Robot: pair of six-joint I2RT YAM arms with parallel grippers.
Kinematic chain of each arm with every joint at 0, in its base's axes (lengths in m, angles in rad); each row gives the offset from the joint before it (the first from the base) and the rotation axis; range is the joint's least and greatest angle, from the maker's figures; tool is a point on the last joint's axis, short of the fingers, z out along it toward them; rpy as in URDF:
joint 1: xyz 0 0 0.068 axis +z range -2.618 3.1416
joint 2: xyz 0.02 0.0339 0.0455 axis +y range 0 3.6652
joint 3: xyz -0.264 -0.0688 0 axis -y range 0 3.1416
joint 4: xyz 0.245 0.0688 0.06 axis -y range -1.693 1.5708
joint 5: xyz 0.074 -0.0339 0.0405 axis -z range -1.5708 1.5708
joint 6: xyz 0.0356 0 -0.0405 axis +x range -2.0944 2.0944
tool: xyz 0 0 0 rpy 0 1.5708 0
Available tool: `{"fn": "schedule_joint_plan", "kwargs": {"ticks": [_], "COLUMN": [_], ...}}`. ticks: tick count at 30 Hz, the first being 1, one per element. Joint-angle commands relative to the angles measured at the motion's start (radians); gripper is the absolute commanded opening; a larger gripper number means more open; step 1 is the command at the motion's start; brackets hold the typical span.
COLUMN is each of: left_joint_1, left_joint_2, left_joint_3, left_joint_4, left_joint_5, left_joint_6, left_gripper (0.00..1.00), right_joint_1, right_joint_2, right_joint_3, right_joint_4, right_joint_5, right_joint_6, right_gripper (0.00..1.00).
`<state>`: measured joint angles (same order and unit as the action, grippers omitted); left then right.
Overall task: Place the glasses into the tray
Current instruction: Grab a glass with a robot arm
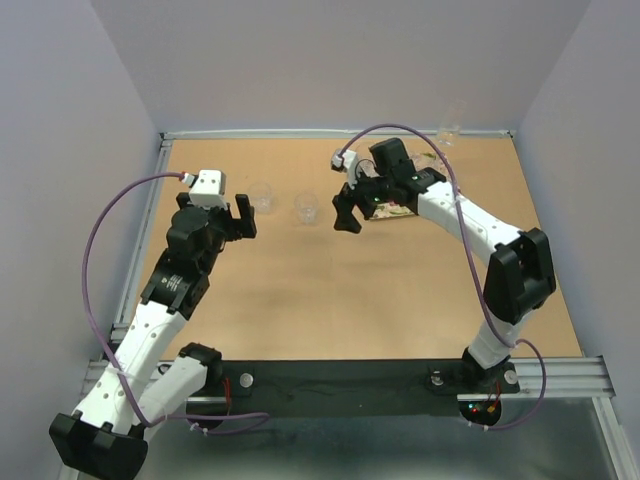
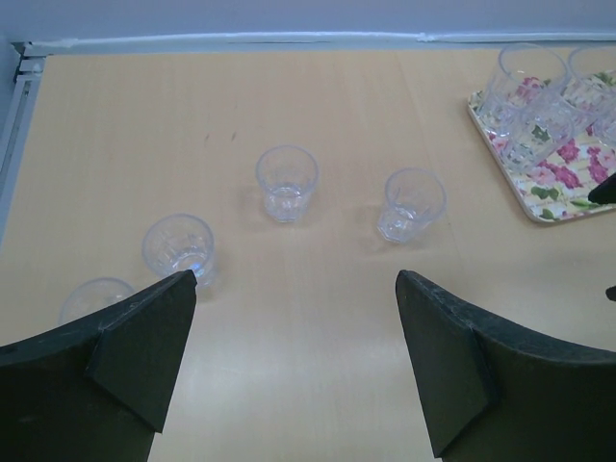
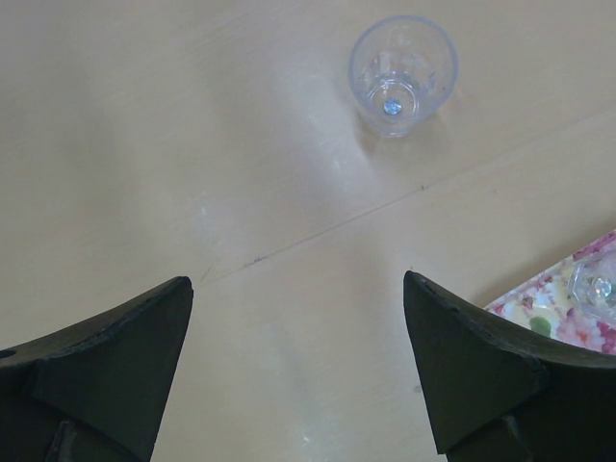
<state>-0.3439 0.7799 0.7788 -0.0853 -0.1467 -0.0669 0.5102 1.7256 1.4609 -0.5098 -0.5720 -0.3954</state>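
My left gripper (image 2: 294, 279) hangs wide open and empty over the tan wooden worktop (image 2: 318, 366). Four small clear glass tumblers (image 2: 287, 181) stand loose from nine to one o'clock ahead of it, and the cream rectangular tray printed with pink flowers (image 2: 527, 199) sits at two o'clock, carrying more of the glasses. My right gripper (image 3: 298, 284) is also spread open and empty, with one tumbler (image 3: 402, 69) at one o'clock and the tray's corner at four o'clock.

Clear, glossy glasses (image 2: 287, 183); smooth, faintly shiny wooden table (image 2: 289, 337).
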Motion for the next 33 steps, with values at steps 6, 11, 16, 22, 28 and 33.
{"fn": "schedule_joint_plan", "kwargs": {"ticks": [6, 11, 16, 22, 28, 33], "left_joint_1": [0.016, 0.019, 0.022, 0.023, 0.026, 0.029], "left_joint_2": [-0.048, -0.067, -0.071, -0.068, -0.067, -0.065], "left_joint_3": [-0.013, -0.016, -0.018, -0.018, -0.019, -0.019], "left_joint_4": [0.061, 0.062, 0.065, 0.068, 0.067, 0.067], "left_joint_5": [-0.053, -0.057, -0.057, -0.057, -0.06, -0.059], "left_joint_6": [0.01, 0.009, 0.007, 0.009, 0.009, 0.01], "left_gripper": [0.96, 0.96, 0.96, 0.96, 0.96, 0.96], "right_joint_1": [0.033, 0.042, 0.047, 0.051, 0.051, 0.053], "right_joint_2": [0.144, 0.239, 0.359, 0.469, 0.545, 0.584], "right_joint_3": [0.223, 0.306, 0.433, 0.536, 0.616, 0.644], "right_joint_4": [0.001, 0.002, 0.002, 0.007, 0.007, 0.005], "right_joint_5": [0.092, 0.17, 0.261, 0.265, 0.273, 0.267], "right_joint_6": [0.116, 0.199, 0.309, 0.371, 0.391, 0.392], "right_gripper": [0.95, 0.95, 0.95, 0.92, 0.83, 0.7]}}
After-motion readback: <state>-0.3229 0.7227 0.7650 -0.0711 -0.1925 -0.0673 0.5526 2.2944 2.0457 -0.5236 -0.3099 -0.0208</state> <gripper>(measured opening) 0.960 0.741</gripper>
